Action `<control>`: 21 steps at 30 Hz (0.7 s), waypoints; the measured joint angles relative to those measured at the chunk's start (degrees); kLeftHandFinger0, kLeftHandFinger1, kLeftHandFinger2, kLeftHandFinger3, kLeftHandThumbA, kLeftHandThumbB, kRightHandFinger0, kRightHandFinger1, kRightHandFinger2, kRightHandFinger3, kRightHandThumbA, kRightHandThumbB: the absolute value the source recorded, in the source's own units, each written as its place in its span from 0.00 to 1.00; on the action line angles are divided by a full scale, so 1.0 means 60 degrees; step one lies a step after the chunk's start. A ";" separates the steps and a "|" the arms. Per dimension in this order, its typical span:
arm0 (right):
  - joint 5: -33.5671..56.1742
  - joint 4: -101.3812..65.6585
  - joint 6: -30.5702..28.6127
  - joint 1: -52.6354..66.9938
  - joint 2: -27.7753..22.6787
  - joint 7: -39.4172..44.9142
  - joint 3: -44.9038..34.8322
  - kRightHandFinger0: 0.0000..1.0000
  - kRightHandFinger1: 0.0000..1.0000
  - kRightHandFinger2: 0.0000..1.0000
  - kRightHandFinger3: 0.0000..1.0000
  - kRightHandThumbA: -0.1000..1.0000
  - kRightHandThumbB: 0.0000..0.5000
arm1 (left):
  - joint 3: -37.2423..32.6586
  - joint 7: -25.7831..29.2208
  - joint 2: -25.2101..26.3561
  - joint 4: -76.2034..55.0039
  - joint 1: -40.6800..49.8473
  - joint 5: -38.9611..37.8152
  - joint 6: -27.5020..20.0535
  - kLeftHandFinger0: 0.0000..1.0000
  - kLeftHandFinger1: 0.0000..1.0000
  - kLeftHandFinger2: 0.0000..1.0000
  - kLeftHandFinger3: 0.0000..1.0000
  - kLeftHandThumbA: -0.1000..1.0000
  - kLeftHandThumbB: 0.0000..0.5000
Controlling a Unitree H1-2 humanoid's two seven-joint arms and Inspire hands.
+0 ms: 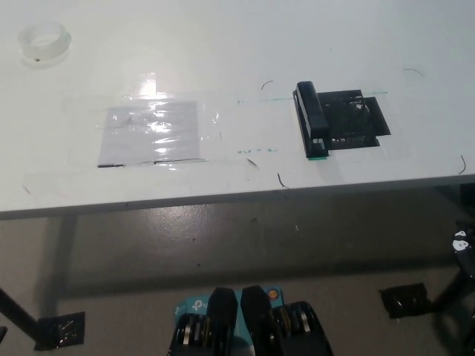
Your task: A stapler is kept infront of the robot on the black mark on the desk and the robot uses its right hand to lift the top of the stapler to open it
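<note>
A: Stapler status? Right hand barely shows at the lower right edge, below desk level, grip unreadable; left hand out of view

B: Closed, lying on the black mark, untouched. Reach step pending: hand must rise to its top

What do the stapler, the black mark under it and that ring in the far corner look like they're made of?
Stapler: probably hard black plastic over metal; it shows a smooth, slightly glossy top.
Black mark: seemingly black tape or film stuck flat to the desk, since it glints in patches.
Ring: likely a roll of clear tape, translucent and whitish against the matte white desk.
</note>
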 measured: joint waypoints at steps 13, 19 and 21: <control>0.0029 -0.0002 0.0031 -0.0006 0.0072 0.0036 -0.0200 0.36 0.38 0.47 0.63 0.51 0.12 | -0.0001 -0.0001 0.0000 0.0002 -0.0006 -0.0002 -0.0003 0.47 0.54 0.66 0.86 1.00 0.40; 0.0054 -0.0005 0.0159 -0.0007 0.0118 0.0108 -0.0277 0.39 0.40 0.48 0.64 0.48 0.13 | -0.0013 -0.0001 0.0000 0.0003 -0.0006 0.0001 -0.0004 0.46 0.53 0.67 0.86 1.00 0.40; 0.0062 -0.0015 0.0182 -0.0007 0.0125 0.0140 -0.0302 0.39 0.40 0.48 0.64 0.48 0.13 | -0.0013 -0.0001 0.0000 0.0003 -0.0006 0.0000 -0.0004 0.46 0.53 0.67 0.86 1.00 0.40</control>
